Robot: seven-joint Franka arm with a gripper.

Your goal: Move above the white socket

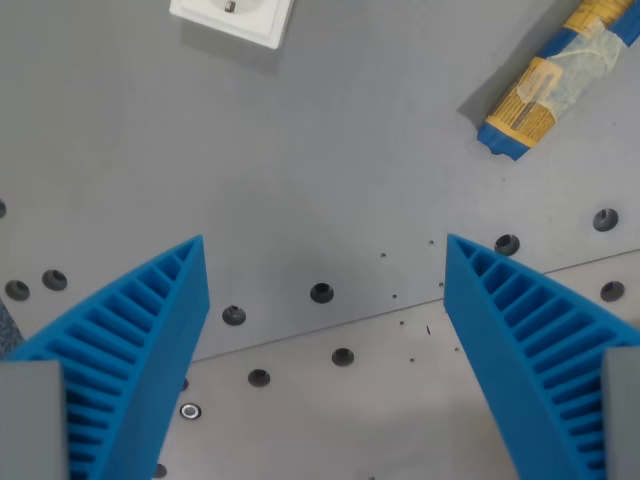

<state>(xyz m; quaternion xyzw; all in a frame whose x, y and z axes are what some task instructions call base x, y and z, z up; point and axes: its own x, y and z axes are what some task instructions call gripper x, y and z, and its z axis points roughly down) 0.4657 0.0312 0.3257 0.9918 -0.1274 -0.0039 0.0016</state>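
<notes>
Grey metal tabletop (330,150) fills nearly all I can see, dotted with bolt holes (321,292) across the lower half. My claw (325,250) is spread wide, its two blue ribbed fingers (140,330) reaching up from seven and five o'clock, with nothing between them but bare table.

The white socket (235,18) sits at about eleven o'clock, cut off by the top edge of the wrist view, well apart from my fingertips. To get above it properly, I judge I should travel toward eleven o'clock until the socket lies midway between my fingers, keeping my height so I clear it and staying level rather than dipping. Only part of it shows, so I would check its full outline as it comes into view.

A blue and yellow taped roll (555,85) lies at two o'clock, off my path. I see no container anywhere in view, so nothing to report there.
</notes>
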